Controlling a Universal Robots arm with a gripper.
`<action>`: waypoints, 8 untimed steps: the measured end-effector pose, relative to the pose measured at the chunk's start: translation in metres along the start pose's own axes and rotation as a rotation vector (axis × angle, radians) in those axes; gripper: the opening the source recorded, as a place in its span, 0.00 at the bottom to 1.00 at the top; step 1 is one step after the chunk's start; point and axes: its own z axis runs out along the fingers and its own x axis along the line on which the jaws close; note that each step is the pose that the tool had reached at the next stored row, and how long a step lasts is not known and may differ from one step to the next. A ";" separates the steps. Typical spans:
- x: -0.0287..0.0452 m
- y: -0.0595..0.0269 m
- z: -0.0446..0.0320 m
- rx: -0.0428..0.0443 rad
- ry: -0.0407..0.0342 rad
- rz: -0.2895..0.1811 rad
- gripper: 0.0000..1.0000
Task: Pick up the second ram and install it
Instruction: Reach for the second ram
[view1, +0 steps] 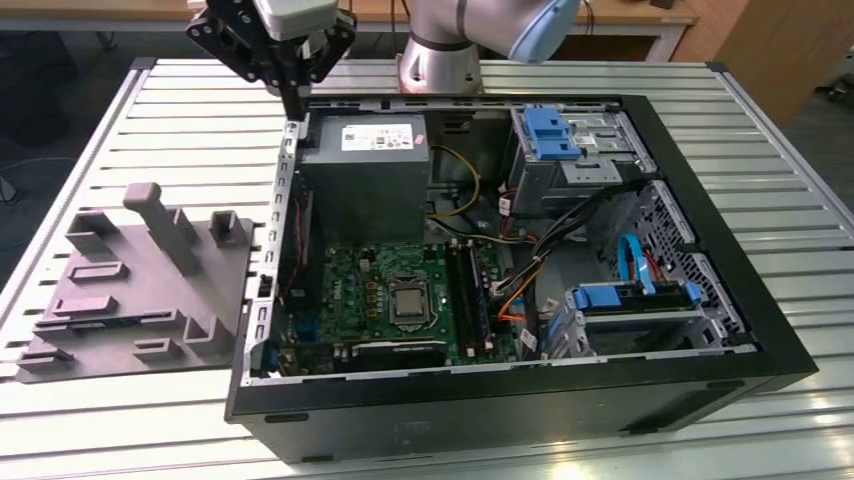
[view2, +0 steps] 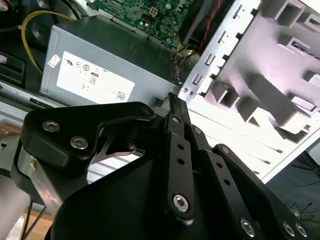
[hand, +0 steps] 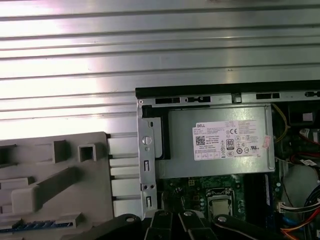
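My gripper (view1: 291, 100) hangs above the back left corner of the open computer case (view1: 721, 250), over the case's wall, with its black fingers closed to a point and nothing between them. In both wrist views the fingers (view2: 172, 102) (hand: 170, 222) meet at their tips. A thin blue strip that looks like the second ram (hand: 30, 225) lies edge-up in a slot of the grey fixture (hand: 55, 185), which sits beside the case on the exterior view's left (view1: 134, 290). The long black slots (view1: 465, 290) run beside the processor socket on the green motherboard (view1: 347, 290).
A grey power supply (view1: 363, 180) fills the case corner just below the gripper. Bright-blue drive clips (view1: 550, 135) (view1: 614, 297) and loose cables (view1: 521, 270) crowd the case's right side. Everything rests on a ribbed metal table (view1: 174, 120).
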 end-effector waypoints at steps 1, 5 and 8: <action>0.0023 -0.0002 -0.0001 0.0000 0.0000 0.000 0.11; 0.0114 -0.0008 -0.0003 0.0001 0.0001 0.000 0.11; 0.0176 -0.0013 -0.0005 0.0001 0.0001 0.000 0.11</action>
